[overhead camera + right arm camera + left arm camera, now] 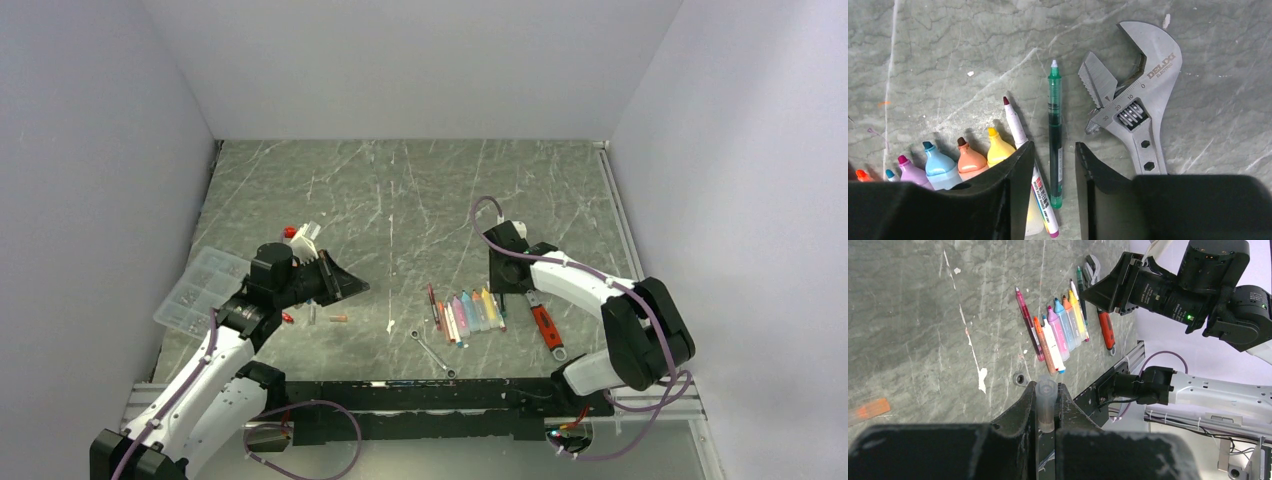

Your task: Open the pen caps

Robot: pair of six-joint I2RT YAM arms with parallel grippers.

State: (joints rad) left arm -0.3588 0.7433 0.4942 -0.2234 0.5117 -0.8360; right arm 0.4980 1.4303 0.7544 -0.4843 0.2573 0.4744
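Note:
My left gripper (1047, 389) is shut on a small clear pen cap (1047, 407), held upright between the fingers above the table; in the top view this gripper (353, 286) is left of centre. A row of uncapped markers and highlighters (466, 313) lies at centre right. My right gripper (1053, 146) is open, low over a green pen (1055, 115) that lies between the jaws, tip bare. Beside it lie a white thin marker (1018, 127) and yellow (998, 149), orange (969, 159) and blue (939, 165) highlighters. Loose red (288, 318) and orange (338, 319) caps lie by the left arm.
A silver adjustable wrench (1138, 95) with a red handle (545, 328) lies right of the green pen. A small spanner (432, 352) lies in front of the pens. A clear plastic box (200, 290) sits at the left edge. A red and white piece (303, 236) lies behind the left gripper.

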